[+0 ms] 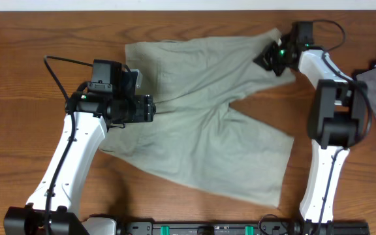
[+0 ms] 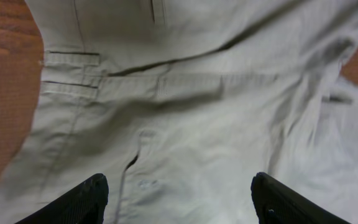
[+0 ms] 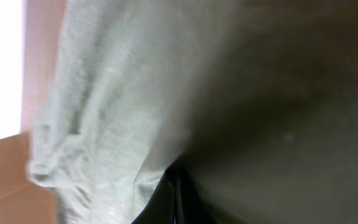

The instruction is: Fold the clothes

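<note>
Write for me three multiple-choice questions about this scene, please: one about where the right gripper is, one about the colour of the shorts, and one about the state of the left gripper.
1. Where is the right gripper?
A. at the end of one leg of the shorts
B. at the waistband
C. on bare wood

2. What colour are the shorts?
A. navy
B. pale khaki-green
C. red

3. How is the left gripper?
A. shut on cloth
B. out of view
C. open over the shorts

Answers: 1 A, the overhead view shows it at the far leg's end. 2 B, all views show this colour. 3 C, its fingers are wide apart in the left wrist view.
</note>
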Robot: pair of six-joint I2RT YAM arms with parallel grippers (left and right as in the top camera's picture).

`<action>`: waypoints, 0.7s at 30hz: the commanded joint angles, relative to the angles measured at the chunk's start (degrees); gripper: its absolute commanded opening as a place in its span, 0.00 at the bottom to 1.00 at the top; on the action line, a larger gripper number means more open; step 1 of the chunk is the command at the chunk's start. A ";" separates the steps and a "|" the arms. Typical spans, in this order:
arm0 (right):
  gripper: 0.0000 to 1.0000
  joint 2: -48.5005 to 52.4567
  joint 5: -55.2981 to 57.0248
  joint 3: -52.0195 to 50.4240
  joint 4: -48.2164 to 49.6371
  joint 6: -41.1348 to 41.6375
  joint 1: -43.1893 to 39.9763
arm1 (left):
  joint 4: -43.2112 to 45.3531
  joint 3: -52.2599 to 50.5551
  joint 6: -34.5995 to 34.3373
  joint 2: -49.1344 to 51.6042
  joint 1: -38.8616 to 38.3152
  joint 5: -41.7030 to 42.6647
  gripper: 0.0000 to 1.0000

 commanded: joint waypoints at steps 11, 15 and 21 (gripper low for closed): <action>0.01 7.04 -8.28 31.76 -6.43 -10.32 -4.28 | -0.72 1.36 -1.73 -0.57 0.33 -0.35 0.76; 0.04 2.93 -9.35 38.97 -16.04 -16.79 -7.15 | -4.04 2.21 -1.73 -0.96 2.45 -0.35 0.76; 0.04 -9.38 -0.09 41.90 -32.48 -25.99 -9.86 | -12.33 2.84 -1.99 -2.38 8.07 -0.37 0.76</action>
